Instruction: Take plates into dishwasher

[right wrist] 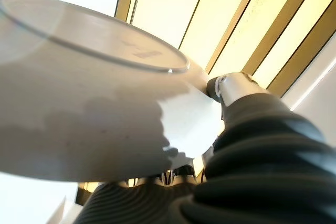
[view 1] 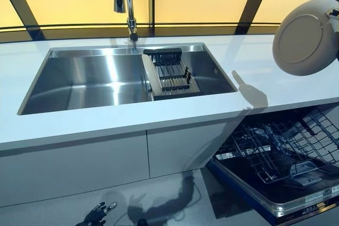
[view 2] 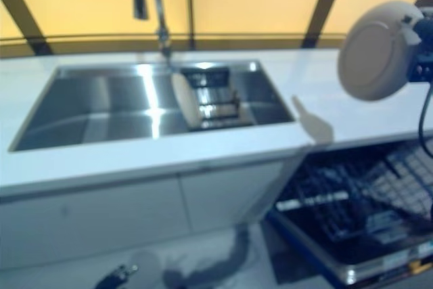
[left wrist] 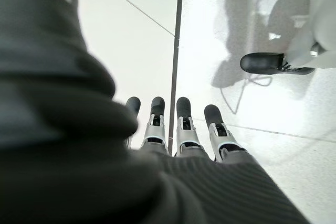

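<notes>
We see the right hand (right wrist: 236,90) raised at the right edge of the head views, above the white bench (view 1: 159,117), its fingers clamped on the rim of a pale round plate (view 1: 305,36). The plate stands nearly on edge in the air, its underside turned toward us, above the end of the bench and the open dishwasher (view 1: 280,162) below it. The dishwasher's wire rack (view 1: 288,144) is pulled out beneath the bench edge. To the left lies the steel sink (view 1: 90,80) with a small drainer rack (view 1: 170,72) inside it and a tap (view 1: 127,3) behind. Our left hand (left wrist: 184,124) hangs low by the floor (left wrist: 262,35), fingers straight and relaxed, holding nothing.
</notes>
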### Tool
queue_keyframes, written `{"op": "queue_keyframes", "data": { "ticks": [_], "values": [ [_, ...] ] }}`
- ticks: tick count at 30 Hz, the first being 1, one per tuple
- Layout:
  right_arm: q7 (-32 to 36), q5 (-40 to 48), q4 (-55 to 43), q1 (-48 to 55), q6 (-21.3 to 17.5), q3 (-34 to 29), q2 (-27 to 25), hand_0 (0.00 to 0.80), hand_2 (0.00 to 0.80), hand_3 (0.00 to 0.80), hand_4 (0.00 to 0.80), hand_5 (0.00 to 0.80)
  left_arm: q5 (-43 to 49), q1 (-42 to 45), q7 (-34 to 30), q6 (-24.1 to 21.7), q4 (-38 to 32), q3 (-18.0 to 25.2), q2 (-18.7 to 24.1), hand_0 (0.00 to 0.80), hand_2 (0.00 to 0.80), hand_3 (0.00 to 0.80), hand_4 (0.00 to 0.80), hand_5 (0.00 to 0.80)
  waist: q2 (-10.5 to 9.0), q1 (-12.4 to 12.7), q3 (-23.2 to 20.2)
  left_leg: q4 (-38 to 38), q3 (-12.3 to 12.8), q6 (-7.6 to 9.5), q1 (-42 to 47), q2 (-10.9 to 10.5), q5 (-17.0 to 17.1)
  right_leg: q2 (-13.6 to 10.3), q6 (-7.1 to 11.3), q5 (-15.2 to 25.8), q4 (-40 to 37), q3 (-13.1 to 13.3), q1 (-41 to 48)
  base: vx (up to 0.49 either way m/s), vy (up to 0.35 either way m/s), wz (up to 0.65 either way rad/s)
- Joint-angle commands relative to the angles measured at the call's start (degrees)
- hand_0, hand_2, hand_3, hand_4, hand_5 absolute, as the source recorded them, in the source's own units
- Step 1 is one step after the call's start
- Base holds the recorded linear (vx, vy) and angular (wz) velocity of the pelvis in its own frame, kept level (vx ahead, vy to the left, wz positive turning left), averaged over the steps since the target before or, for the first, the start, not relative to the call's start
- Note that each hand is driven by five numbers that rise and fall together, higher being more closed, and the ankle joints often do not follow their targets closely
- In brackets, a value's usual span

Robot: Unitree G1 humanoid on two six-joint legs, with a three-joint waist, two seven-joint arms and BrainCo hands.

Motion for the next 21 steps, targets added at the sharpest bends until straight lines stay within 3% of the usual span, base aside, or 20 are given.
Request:
{"op": "queue_keyframes", "data": {
  "ticks": [1,14,21],
  "values": [
    [0.4,-2.1,-1.9,-0.4,-1.8,-2.7,-6.2,0.800,0.800,0.800,0.800,0.800,1.3,-1.6,0.4,-1.2,1.7,-1.2,2.1,0.000,0.000,0.000,0.000,0.000,-0.98,-0.7,-4.1,-0.2,-0.6,-0.34,1.5,-2.0,-7.9,2.6,0.55,-4.1,3.2,1.9,0.6,-0.048,-0.020,-0.05],
    [7.9,-7.5,-2.8,17.3,0.3,-15.8,-9.7,0.800,0.800,0.800,0.800,0.800,1.9,-2.5,0.5,-0.9,2.5,-0.6,2.0,0.000,0.000,0.000,0.000,0.000,-0.55,-4.2,-4.6,-0.2,0.8,-0.01,2.5,-1.4,-8.3,3.2,0.73,-3.6,4.0,4.5,-1.4,-0.040,-0.006,-0.10],
    [12.6,-9.6,-2.6,26.7,-0.1,-22.2,-9.1,0.800,0.800,0.800,0.800,0.800,2.4,-2.5,0.1,-1.4,3.7,0.2,2.1,0.000,0.000,0.000,0.000,0.000,-0.39,-5.3,-4.3,-0.2,1.6,0.02,2.8,-1.1,-8.5,3.3,0.97,-3.3,3.9,5.1,-1.7,-0.017,-0.015,-0.14]
  ]
}}
